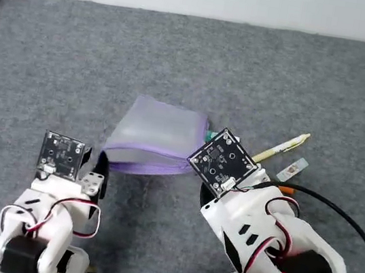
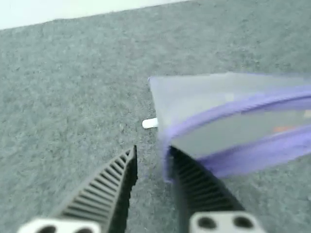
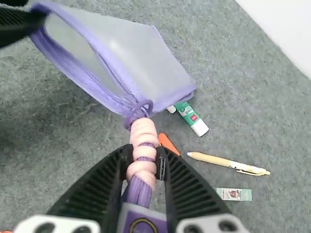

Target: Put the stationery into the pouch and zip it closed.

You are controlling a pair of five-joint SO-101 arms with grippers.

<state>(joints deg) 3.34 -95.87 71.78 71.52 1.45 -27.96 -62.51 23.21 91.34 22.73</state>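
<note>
Two grippers stand at opposite ends of the purple-edged, translucent pouch, its long purple mouth gaping above the grey carpet. At one end of that mouth, the right gripper is clamped on the zip pull, a pink and purple wound cord hanging from a ring at the pouch's corner. Both ribbed fingers press its sides. At the pouch's other end, the left gripper has its jaws parted, with carpet showing in the gap. The purple corner edge of the pouch sits just against one finger, but whether they actually touch is blurred. A small white stub juts out beside that same corner.

Most of the stationery lies outside the pouch, on the carpet beyond the zip-pull end. The green and white glue stick is just beside the pouch's corner. An orange piece lies near the pull, close to the right gripper's finger. The cream pen lies farther from the pouch, and a small green and white card lies beyond the pen.
</note>
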